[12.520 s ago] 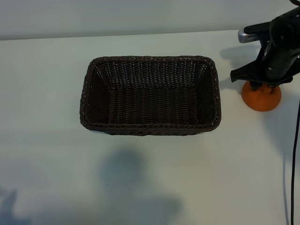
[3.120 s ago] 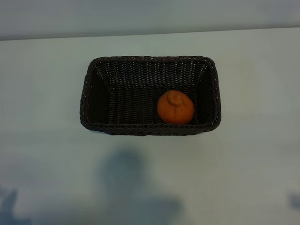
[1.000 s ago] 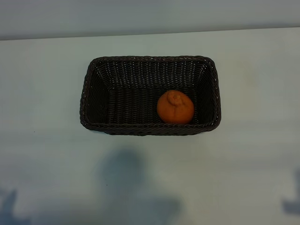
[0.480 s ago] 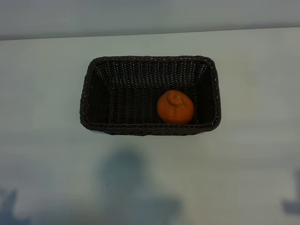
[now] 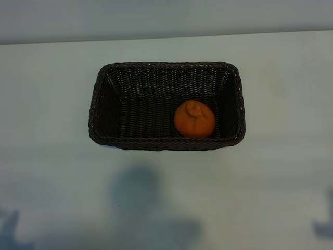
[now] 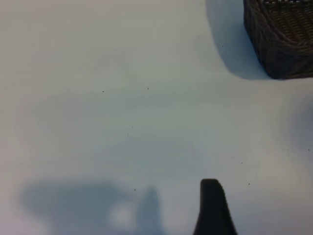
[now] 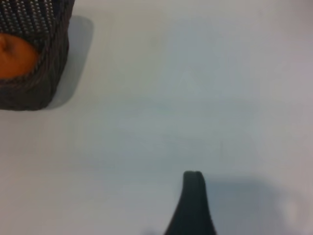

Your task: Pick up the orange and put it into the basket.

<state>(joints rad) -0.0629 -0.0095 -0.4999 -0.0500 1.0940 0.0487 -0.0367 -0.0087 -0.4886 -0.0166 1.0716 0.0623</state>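
Nothing moved lately: orange (image 5: 194,119) sat in basket (image 5: 166,68), far from both open, empty grippers; firm, best grasped across its middle.

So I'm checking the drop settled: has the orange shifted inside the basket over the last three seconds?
No. The orange sits in the same spot, close to the basket's right wall and near rim, stem bump up.
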